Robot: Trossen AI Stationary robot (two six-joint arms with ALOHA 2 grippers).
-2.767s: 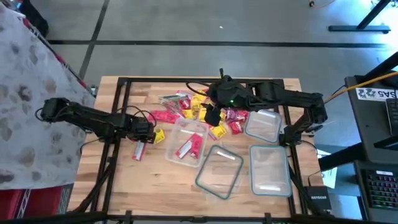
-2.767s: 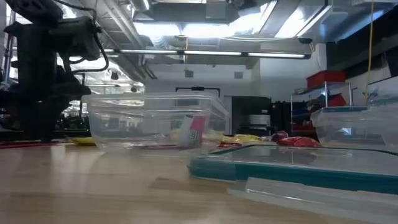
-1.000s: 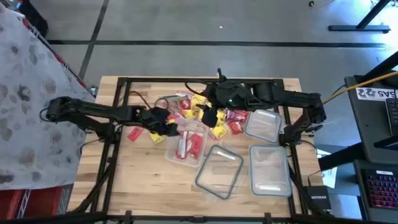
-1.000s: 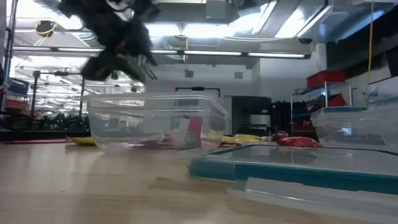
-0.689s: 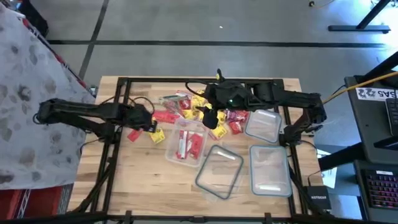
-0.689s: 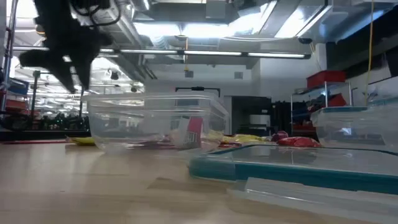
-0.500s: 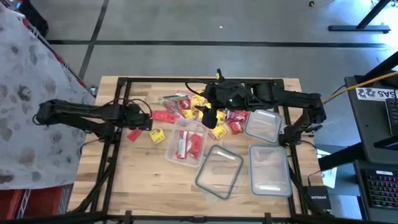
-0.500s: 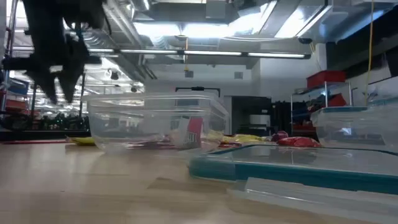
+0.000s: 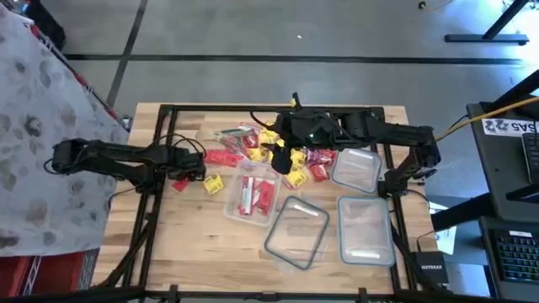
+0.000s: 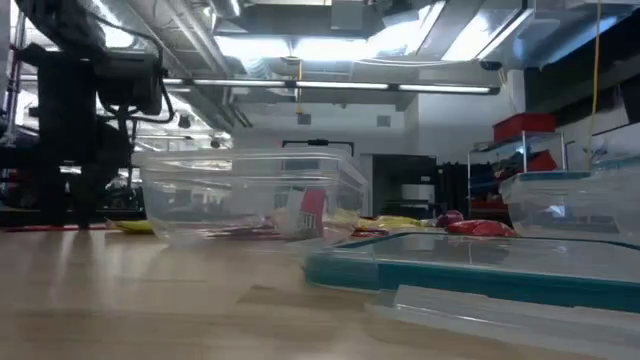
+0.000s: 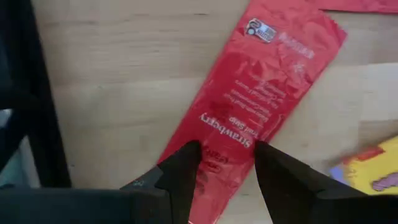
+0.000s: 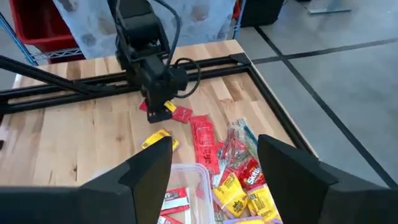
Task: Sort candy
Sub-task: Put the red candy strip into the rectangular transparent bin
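While the right hand is held open above the candy pile, the left hand is lowered, fingers parted, astride a red packet lying at nine o'clock on the tabletop.

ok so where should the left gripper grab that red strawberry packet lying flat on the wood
Pinch the near end of the red packet, coming straight down. It lies flat, long and thin, and the left gripper is open, straddling that narrow end, so the fingers can close across its width.
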